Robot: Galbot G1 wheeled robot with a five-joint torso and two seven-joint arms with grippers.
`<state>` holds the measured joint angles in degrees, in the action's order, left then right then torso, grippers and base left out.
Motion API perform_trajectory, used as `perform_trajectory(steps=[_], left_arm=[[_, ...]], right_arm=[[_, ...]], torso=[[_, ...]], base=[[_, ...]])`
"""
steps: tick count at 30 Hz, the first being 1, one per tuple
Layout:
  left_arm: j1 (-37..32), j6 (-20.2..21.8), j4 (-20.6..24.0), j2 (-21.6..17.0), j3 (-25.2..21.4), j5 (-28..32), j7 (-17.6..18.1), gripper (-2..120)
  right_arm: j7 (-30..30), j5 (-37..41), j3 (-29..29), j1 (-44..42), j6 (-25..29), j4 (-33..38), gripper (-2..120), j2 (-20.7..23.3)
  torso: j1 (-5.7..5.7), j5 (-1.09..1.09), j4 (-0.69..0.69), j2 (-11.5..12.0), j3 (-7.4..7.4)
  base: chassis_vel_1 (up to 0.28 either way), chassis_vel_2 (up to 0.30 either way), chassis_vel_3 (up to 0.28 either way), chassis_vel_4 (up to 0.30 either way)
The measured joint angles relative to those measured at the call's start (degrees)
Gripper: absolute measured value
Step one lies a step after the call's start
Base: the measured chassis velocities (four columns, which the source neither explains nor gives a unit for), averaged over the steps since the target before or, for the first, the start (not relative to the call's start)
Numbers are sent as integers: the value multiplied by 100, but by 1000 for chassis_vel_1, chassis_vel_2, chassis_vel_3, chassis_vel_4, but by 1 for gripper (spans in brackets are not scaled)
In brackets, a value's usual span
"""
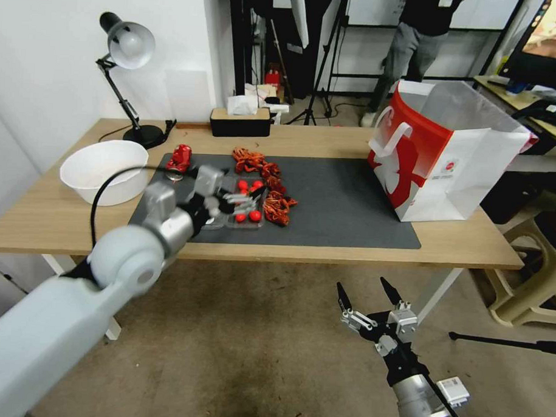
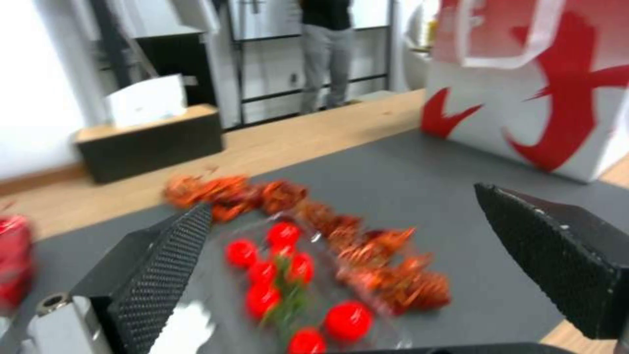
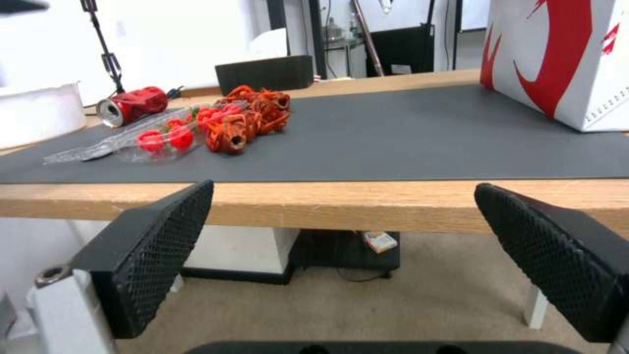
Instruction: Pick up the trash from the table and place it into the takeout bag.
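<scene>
The trash I can see is a crushed red can (image 1: pixel 179 158) (image 3: pixel 131 104) lying at the back left of the dark mat (image 1: pixel 345 205) on the table (image 1: pixel 329 137). My left gripper (image 1: pixel 253 200) (image 2: pixel 341 201) hangs open just above the clear tray of cherry tomatoes (image 1: pixel 247 208) (image 2: pixel 288 280), to the right of the can, with nothing in its fingers. The takeout bag (image 1: pixel 441 156) (image 2: pixel 544 88) (image 3: pixel 557 54) stands open at the table's right end. My right gripper (image 1: pixel 372 297) (image 3: pixel 344 184) is open, low in front of the table's front edge.
Orange-red shell-like scraps (image 1: pixel 273 184) (image 2: pixel 367 246) (image 3: pixel 245 118) lie in a line beside the tomato tray. A large white bowl (image 1: pixel 104 169) sits at the left, with a desk lamp (image 1: pixel 128 51) and a black tissue box (image 1: pixel 240 121) along the back edge. A beige stool (image 1: pixel 531 284) stands to the right.
</scene>
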<state>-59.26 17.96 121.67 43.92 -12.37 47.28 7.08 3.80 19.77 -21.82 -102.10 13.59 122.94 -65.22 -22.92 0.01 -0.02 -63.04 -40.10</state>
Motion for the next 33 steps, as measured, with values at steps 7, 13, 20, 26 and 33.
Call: perform_trajectory(steps=[7, 13, 20, 26, 33], left_arm=[[-1346, -270, 262, 485, -756, -594, 522, 100], [-2498, -1073, 444, 1309, -1385, -1624, 1124, 100], [-3254, -1758, 328, 1938, -1606, -2324, 1276, 100], [-3603, -2025, 296, 2244, -1677, -2406, 1243, 100], [-3513, -2035, 308, 2149, -1708, -2381, 1193, 100]], right_arm=[[1, -20, -18, -26, -2, 23, 100, 17], [14, -40, -74, -28, 9, 18, 100, -11], [16, -70, -36, -33, 13, 8, 100, -55], [14, -75, -37, -57, 24, 8, 100, -54], [8, -75, -28, -51, 34, 4, 100, -59]], torso=[[0, -3, 1, 1, 0], [1, 0, 3, 0, 0], [1, -1, 2, 1, 0], [1, -1, 3, 1, 0], [1, -1, 3, 1, 0]], base=[[0, 0, 0, 0], [0, 0, 0, 0], [0, 0, 0, 0], [0, 0, 0, 0], [0, 0, 0, 0]])
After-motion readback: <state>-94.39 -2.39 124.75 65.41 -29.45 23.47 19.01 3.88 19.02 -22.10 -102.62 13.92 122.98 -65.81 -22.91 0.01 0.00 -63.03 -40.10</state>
